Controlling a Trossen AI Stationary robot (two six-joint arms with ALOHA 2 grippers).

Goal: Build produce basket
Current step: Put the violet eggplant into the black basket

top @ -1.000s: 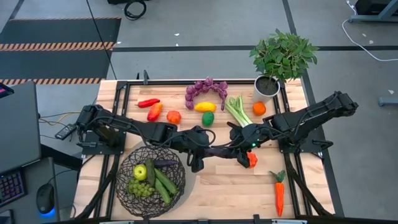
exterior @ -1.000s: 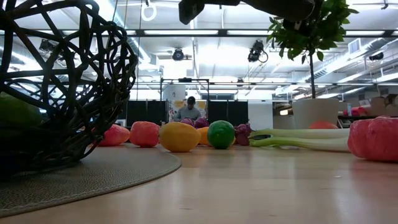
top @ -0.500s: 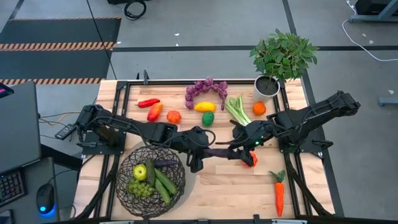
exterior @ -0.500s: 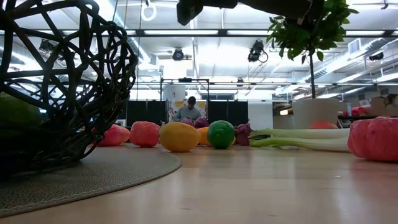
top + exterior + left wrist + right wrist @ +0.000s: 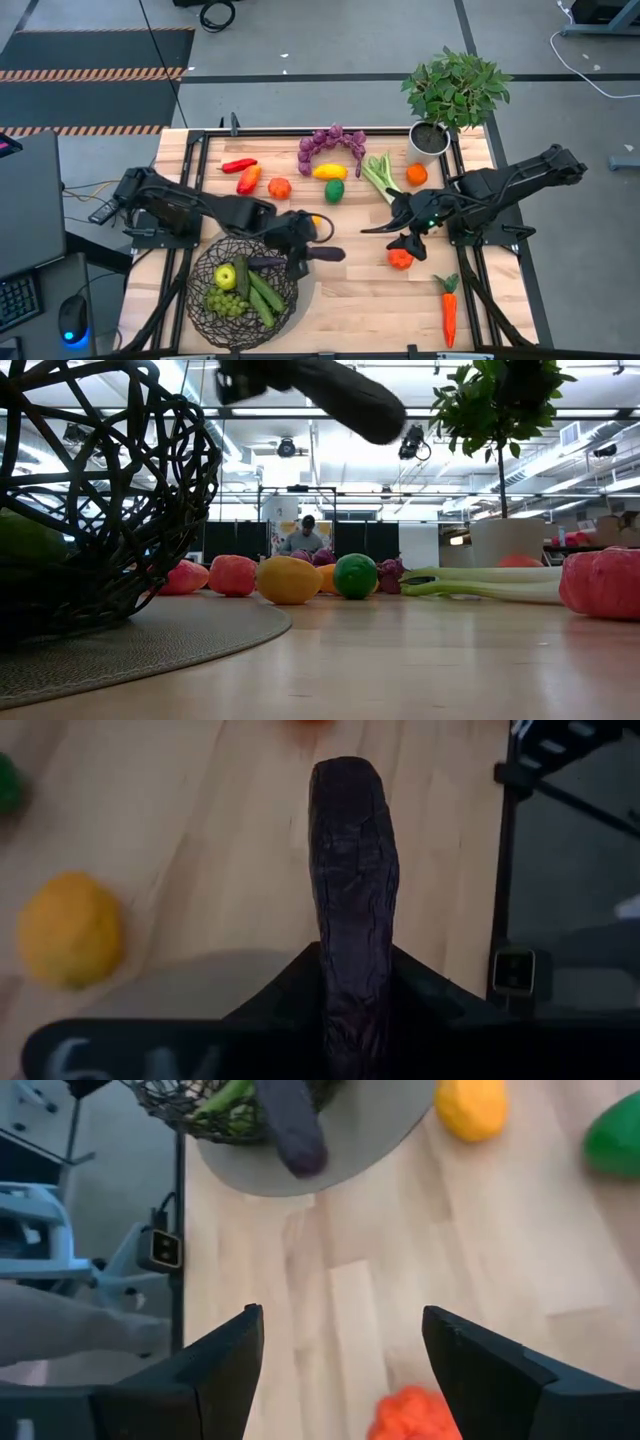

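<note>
My left gripper is shut on a dark purple eggplant just right of the basket, above the table. The eggplant also shows high up in the low view. The dark wire basket stands on a round grey mat and holds a green apple, green grapes, cucumbers and another eggplant. My right gripper is open and empty, right of the table's middle, above a red-orange fruit that lies on the table. My left gripper pinches one end of the eggplant between its two fingers. The fingers come steeply down from the table's left and grip across the eggplant. It sticks out past the fingertips toward the table's right and is lifted clear of the table.
At the far side lie purple grapes, celery, a lemon, a green pepper, a tomato, peppers and an orange. A potted plant stands far right. A carrot lies near right.
Both grippers stood at the eggplant over the table's middle. My right gripper has drawn away from it toward the table's right edge. My left gripper has carried the eggplant toward the left, up to the basket's right side, still clear of the table.
</note>
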